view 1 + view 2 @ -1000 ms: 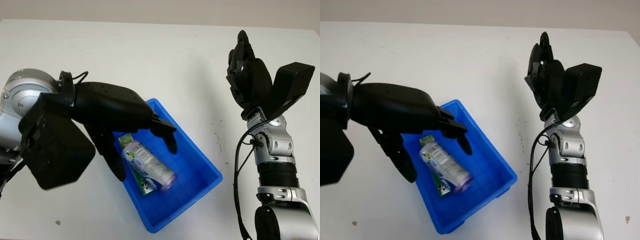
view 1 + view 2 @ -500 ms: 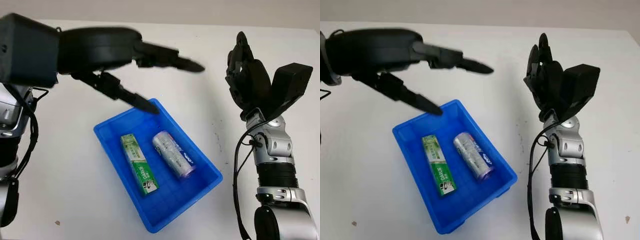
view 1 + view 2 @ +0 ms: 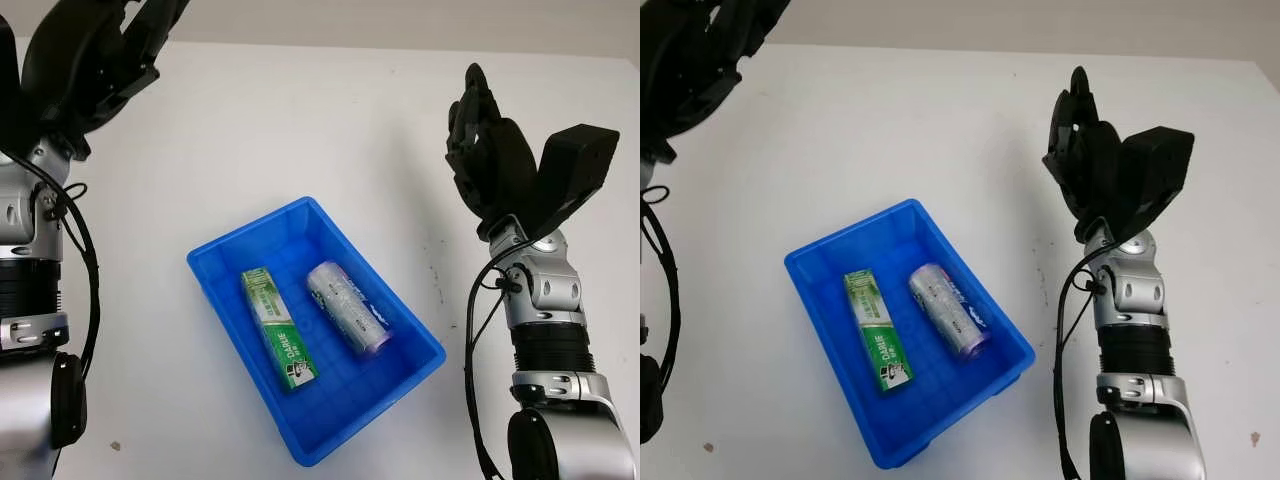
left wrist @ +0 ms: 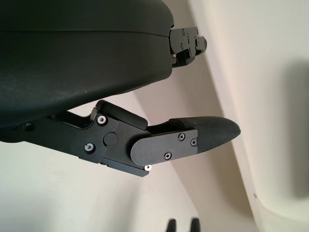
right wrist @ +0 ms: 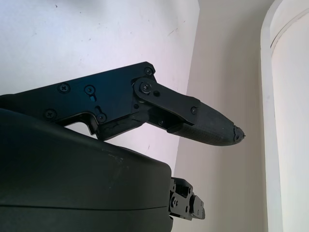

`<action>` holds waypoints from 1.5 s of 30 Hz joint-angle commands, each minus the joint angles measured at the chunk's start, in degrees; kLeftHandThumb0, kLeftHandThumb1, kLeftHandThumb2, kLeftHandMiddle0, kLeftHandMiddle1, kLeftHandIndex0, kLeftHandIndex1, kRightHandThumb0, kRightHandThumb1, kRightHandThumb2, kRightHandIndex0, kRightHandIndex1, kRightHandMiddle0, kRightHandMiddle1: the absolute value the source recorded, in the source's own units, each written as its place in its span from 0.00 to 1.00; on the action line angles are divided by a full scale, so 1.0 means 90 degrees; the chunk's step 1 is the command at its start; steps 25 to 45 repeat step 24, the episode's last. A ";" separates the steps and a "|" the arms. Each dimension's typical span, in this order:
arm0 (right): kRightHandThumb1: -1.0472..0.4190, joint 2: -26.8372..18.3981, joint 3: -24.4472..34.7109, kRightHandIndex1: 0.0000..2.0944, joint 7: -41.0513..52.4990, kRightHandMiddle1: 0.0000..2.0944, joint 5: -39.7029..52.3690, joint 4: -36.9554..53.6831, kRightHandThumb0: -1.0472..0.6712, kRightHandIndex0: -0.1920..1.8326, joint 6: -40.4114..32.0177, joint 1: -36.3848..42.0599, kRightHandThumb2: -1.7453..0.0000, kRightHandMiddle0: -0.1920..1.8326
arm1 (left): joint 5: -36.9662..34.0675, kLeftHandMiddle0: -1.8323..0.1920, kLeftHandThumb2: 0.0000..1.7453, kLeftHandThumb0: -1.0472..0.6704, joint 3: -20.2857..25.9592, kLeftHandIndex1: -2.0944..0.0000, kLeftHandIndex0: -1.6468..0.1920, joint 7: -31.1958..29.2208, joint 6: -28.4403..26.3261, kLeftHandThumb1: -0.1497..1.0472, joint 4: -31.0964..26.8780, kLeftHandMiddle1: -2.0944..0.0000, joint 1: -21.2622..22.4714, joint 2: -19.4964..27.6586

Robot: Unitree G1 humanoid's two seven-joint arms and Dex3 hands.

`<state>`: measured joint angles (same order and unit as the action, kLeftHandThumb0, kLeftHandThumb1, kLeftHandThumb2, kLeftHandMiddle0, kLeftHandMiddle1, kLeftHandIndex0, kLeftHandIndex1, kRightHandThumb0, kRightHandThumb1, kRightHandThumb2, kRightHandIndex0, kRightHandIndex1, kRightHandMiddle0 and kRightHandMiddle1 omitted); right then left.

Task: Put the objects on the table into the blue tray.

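Blue rectangular plastic tray (image 3: 214, 285) holds green flat carton (image 3: 276, 327) beside silver cylindrical can (image 3: 346, 308). Left hand (image 3: 85, 60), empty, fingers extended, raised far-left of tray; right hand (image 3: 487, 155) likewise, raised right.

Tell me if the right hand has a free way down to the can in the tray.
Probably yes. The right hand, open, is raised over bare table beside the tray. The can lies uncovered on the tray's right side, toothpaste box beyond it, and the left hand is up at far left.

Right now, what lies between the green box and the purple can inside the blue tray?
Only bare tray floor: in the left eye view the green box and purple can lie apart in the blue tray.
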<state>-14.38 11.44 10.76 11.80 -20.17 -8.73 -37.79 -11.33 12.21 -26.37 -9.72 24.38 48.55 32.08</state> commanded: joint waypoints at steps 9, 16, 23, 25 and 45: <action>0.00 -0.0061 0.0066 0.00 0.0070 0.00 0.0043 -0.0072 0.17 0.00 0.0102 -0.0144 0.53 0.00 | 0.0047 1.00 0.41 0.16 0.0119 1.00 1.00 0.0553 0.0647 1.00 0.1161 1.00 -0.0291 -0.0543; 0.00 -0.0073 0.0056 0.00 0.0045 0.00 -0.0021 -0.0137 0.18 0.00 0.0121 -0.0201 0.53 0.00 | -0.0041 1.00 0.41 0.15 0.0187 1.00 1.00 0.0652 0.0907 1.00 0.1422 1.00 -0.0457 -0.0790; 0.00 -0.0027 0.0054 0.00 0.0080 0.00 0.0037 0.0178 0.18 0.00 0.0054 0.0009 0.53 0.00 | -0.0130 1.00 0.39 0.15 0.0262 1.00 1.00 0.0709 0.0791 1.00 0.0989 1.00 -0.0704 -0.0822; 0.00 -0.0005 0.0049 0.00 0.0061 0.00 0.0040 0.0261 0.18 0.00 0.0042 0.0077 0.53 0.00 | -0.0153 1.00 0.39 0.15 0.0275 1.00 1.00 0.0745 0.0745 1.00 0.0846 1.00 -0.0779 -0.0837; 0.00 -0.0005 0.0049 0.00 0.0061 0.00 0.0040 0.0261 0.18 0.00 0.0042 0.0077 0.53 0.00 | -0.0153 1.00 0.39 0.15 0.0275 1.00 1.00 0.0745 0.0745 1.00 0.0846 1.00 -0.0779 -0.0837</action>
